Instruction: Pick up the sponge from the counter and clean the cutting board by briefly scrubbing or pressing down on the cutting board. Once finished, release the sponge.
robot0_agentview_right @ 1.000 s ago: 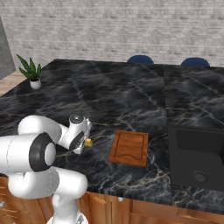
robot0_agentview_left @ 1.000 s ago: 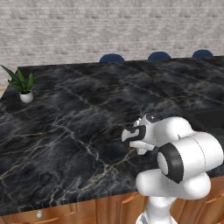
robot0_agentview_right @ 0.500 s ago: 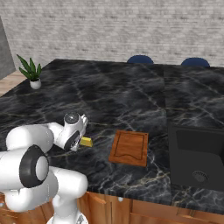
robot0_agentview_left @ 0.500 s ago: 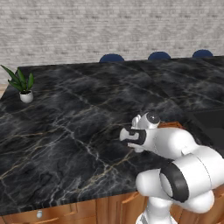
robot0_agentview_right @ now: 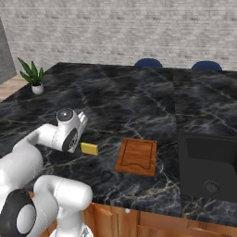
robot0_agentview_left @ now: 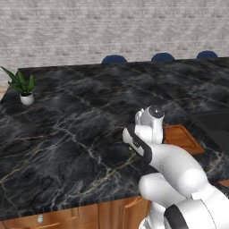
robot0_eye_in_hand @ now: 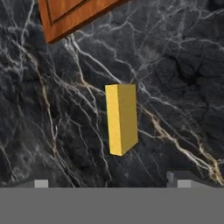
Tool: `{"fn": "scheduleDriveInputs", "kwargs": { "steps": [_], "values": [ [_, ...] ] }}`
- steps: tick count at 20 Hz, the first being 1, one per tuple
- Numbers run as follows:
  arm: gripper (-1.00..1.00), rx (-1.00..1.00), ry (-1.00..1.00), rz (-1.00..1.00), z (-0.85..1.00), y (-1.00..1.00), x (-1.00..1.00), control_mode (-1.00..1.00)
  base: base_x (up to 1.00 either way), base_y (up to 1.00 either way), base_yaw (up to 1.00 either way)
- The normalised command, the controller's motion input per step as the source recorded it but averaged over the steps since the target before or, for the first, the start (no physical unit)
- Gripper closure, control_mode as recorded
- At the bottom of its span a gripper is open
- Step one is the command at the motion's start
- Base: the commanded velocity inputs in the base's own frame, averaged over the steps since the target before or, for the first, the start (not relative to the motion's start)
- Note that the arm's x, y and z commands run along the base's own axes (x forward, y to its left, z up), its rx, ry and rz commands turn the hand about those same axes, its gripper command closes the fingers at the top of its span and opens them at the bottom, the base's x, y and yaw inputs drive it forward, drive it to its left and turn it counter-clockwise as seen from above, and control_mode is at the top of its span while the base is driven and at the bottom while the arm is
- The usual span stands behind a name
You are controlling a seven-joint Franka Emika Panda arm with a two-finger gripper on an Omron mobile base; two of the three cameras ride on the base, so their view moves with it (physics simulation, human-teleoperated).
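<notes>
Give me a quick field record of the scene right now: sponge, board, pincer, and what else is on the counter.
sponge: yellow-faced block lying on the counter, beside the board, not on it
cutting board: wooden, flat near the counter's front edge, nothing on it
pincer: open, above and short of the sponge, tips not yet around it, not touching
sink: dark basin beyond the board
plant: small potted plant at the far corner
</notes>
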Motion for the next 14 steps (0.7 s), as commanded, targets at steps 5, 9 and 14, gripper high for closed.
{"fn": "scheduleDriveInputs", "kwargs": {
  "steps": [5, 9, 14],
  "values": [
    [-1.0, 0.0, 0.0, -0.08, 0.57, 0.16, -0.24, -1.0, 0.0, 0.0, 0.0],
    [-1.0, 0.0, 0.0, -0.12, 0.57, 0.01, -0.44, -1.0, 0.0, 0.0, 0.0],
    [-1.0, 0.04, 0.0, -0.21, 0.48, 0.0, -0.59, -1.0, 0.0, 0.0, 0.0]
  ]
}}
